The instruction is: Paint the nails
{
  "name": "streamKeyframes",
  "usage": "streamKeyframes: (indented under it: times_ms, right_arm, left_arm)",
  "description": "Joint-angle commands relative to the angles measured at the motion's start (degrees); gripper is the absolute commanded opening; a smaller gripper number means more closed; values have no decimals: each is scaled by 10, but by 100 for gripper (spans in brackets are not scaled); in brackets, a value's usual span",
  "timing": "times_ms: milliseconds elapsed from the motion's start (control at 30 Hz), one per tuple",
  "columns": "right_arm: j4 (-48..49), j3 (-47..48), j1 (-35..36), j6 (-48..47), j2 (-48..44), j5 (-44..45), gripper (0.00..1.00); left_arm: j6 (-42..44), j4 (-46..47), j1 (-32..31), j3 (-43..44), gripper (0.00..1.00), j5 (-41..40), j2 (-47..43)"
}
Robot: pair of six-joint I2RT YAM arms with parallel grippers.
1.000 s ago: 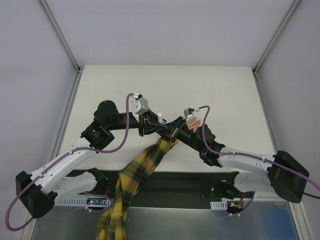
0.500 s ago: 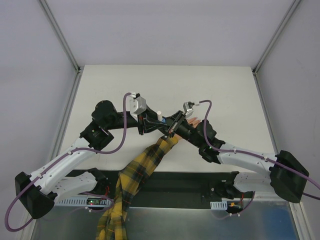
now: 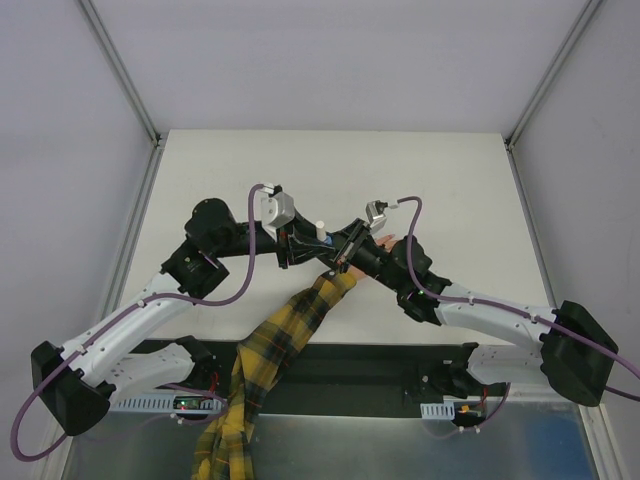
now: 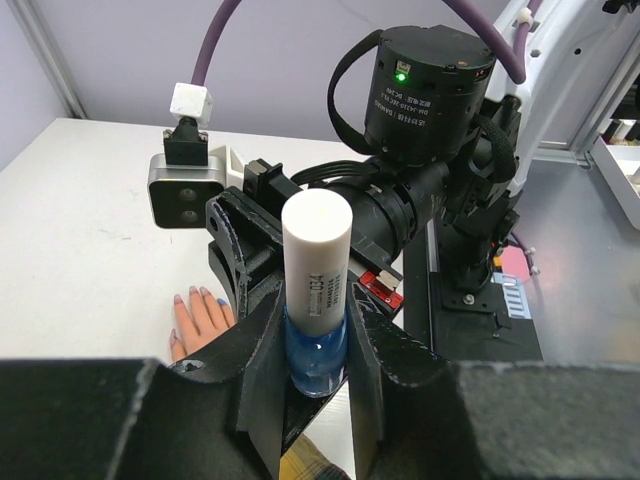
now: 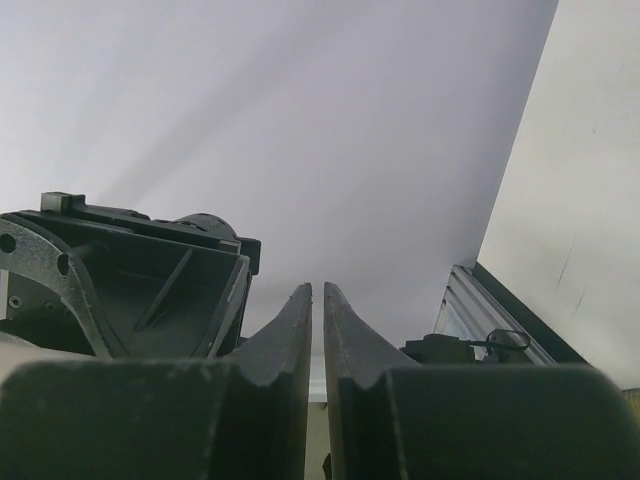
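My left gripper [image 4: 316, 345] is shut on a small blue polish bottle [image 4: 316, 250] with a tall white cap, held upright; in the top view the left gripper [image 3: 305, 246] and the bottle [image 3: 320, 229] are at mid-table. A peach hand [image 4: 195, 320] lies flat on the table just right of the bottle and slightly nearer. Its nails [image 4: 204, 291] are pale, one tinted blue. My right gripper [image 5: 317, 290] is shut, with a hairline gap and nothing visible in it. From above, the right gripper [image 3: 345, 252] hangs over the hand [image 3: 386, 242], hiding most of it.
A yellow plaid sleeve [image 3: 285, 335] runs from the hand to the near edge between the arm bases. The right arm's wrist and its camera [image 4: 185, 190] loom close behind the bottle. White table [image 3: 450, 180] extends behind the grippers, and grey walls enclose the table.
The right gripper has shifted slightly up and left over the hand, covering more of the fingers. The left gripper and bottle have stayed in place. The sleeve has straightened a little.
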Motion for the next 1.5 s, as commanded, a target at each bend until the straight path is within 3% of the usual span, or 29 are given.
streamKeyframes:
  times_ms: [0,100,167,267,300,367,400,500,600,800,967,1467]
  right_arm:
    - [64,56,4,-9,-21,-27,11]
    - [19,37,4,-21,-36,-29,17]
    - [-44,18,0,-41,-50,-35,30]
    - [-191,-4,-13,-88,-96,-58,40]
    - [-232,-3,-16,-145,-110,-63,46]
    - [-415,52,-22,-252,-152,-68,51]
    - [-570,86,-22,-385,-161,-58,53]
    - [-768,213,-25,-583,-188,-1,60]
    - [-856,328,-39,-686,-198,-31,68]
    - [-909,502,-71,-790,-110,-167,73]
    - [-924,580,-81,-813,-45,-247,67]
    - [-931,610,-86,-839,25,-362,54]
  left_arm:
    - [19,-34,-6,6,19,6,16]
    - [18,-38,-6,10,10,9,15]
    - [20,-52,-6,18,4,16,14]
    - [28,-71,-5,29,0,33,14]
    - [28,-74,-6,34,0,58,14]
    - [28,-85,-6,41,0,86,20]
    - [28,-94,-6,48,0,124,22]
    - [28,-109,-5,63,0,187,40]
    - [17,-113,-6,73,0,218,58]
    - [-2,-114,-7,82,0,256,82]
    - [-3,-113,-10,80,0,260,86]
    - [-4,-114,-10,81,0,264,88]
